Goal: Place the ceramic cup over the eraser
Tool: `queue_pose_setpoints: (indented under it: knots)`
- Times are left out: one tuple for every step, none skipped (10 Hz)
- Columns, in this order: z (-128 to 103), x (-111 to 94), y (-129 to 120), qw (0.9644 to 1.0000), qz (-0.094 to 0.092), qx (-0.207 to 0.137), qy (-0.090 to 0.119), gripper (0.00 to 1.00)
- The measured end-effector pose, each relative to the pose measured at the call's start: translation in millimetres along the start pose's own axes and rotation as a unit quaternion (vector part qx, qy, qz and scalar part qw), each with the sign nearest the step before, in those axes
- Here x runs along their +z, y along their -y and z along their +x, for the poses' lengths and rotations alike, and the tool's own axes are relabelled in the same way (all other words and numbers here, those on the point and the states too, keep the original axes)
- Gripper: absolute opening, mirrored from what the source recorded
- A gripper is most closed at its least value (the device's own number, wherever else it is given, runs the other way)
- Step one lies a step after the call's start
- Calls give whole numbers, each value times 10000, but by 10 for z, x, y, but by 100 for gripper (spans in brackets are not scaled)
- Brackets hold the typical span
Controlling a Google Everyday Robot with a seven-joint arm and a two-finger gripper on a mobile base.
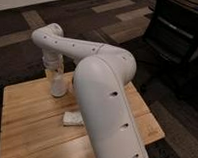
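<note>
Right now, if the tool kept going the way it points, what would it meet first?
The tool, above the table's far left, points down at the ceramic cup; it would likely meet that first. The eraser lies aside.

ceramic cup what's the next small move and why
Probably shift the ceramic cup toward the camera until it is above the eraser: the gripper is at the cup, and the eraser lies apart from it on the wooden table.

- White arm (104, 84) reaching across wooden table (25, 124), gripper (56, 72) hanging over its far-left part, right atop ceramic cup (59, 87).
- Eraser (73, 118) lying near cup, closer to cam.
- Dark chair (178, 27) standing back rt.
</note>
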Motion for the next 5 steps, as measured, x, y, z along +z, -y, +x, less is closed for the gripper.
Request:
queue_pose_setpoints:
  knots:
    - [0,2,-1,10000,-1,0,-1,80]
    - [1,9,-2,10000,-5,0,-5,80]
    - [0,8,-2,10000,-6,1,-4,80]
    - [4,7,3,10000,-5,5,-4,80]
    - [4,7,3,10000,-5,5,-4,80]
